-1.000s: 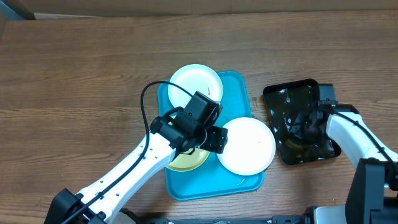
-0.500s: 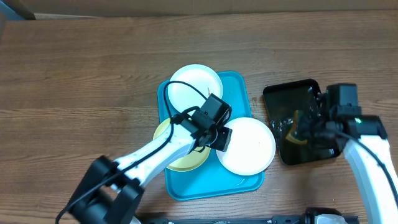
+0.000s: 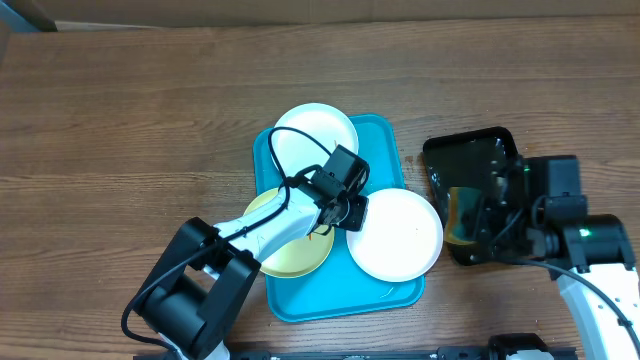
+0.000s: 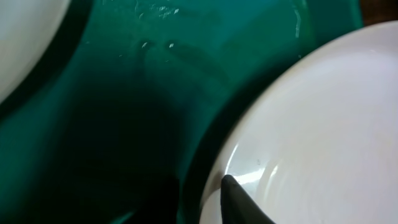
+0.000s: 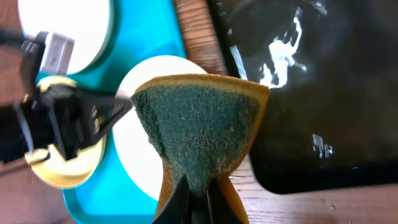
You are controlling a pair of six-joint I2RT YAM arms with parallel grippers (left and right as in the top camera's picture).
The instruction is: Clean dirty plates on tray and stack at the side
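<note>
Tray [image 3: 330, 300] sits mid-counter [image 3: 120, 120]. Tray's near left: yellow-rimmed plate [image 3: 290, 255]. Tray's near right: near white plate [image 3: 400, 235], overhanging the tray's right rim. Left claw [image 3: 345, 210] is over tray centre at that plate's left edge. One fingertip [image 4: 239, 199] lies on the rim, but the claw is still apart, not yet clamped. Right of tray: black tray [image 3: 470, 160], with the right claw [image 5: 198, 199] above it, pinched tight on a green-and-orange sponge [image 5: 199, 118]. Tray's far left corner: far white plate [image 3: 310, 130], hanging over the rim.
</note>
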